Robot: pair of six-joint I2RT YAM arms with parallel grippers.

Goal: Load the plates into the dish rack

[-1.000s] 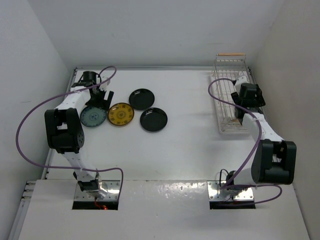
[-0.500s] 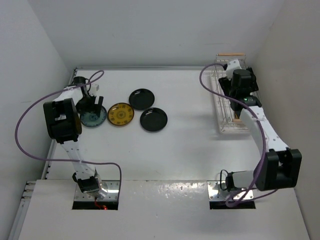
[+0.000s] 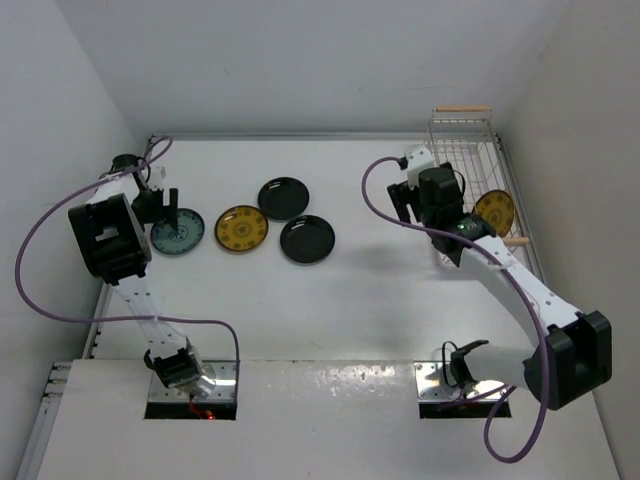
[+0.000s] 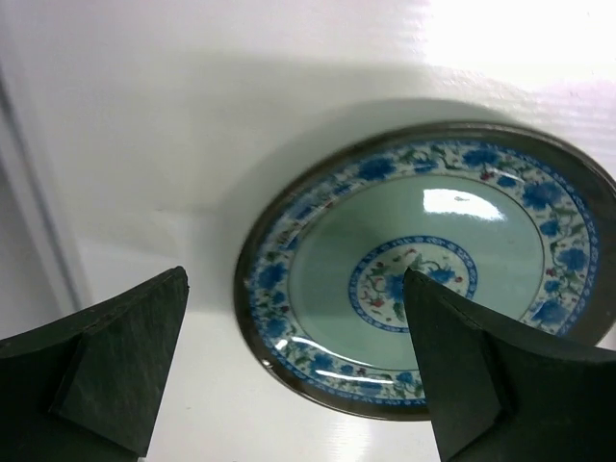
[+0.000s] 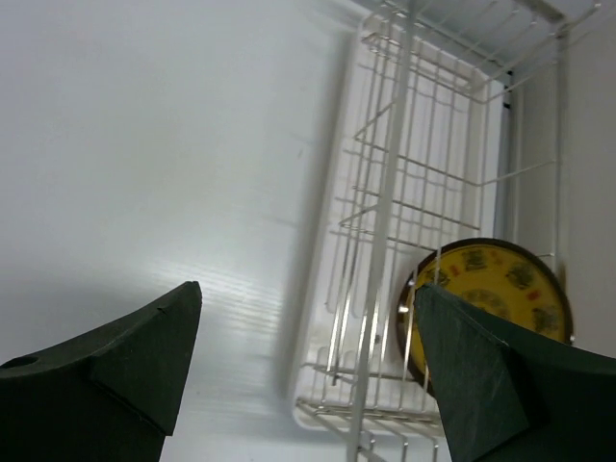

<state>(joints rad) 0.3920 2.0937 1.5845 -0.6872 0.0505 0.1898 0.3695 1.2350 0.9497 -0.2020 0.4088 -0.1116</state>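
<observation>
Left tool [image 4: 295, 277] over the blue plate [image 4: 423, 289].
Spread wide, holding nothing: it should straddle the rim, then pinch. Right tool [image 5: 308, 294], likewise spread and bare, hangs beside the rack [image 5: 385, 192].

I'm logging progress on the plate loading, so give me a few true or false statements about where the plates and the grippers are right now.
1. A yellow plate sits in the dish rack. True.
2. The right gripper holds a black plate. False: it is open and empty, beside the rack.
3. The far black plate and the near black plate both lie on the table. True.
4. The blue-green plate is in the rack. False: it lies on the table, with the left gripper open over it.
5. A second yellow plate lies on the table. True.
</observation>
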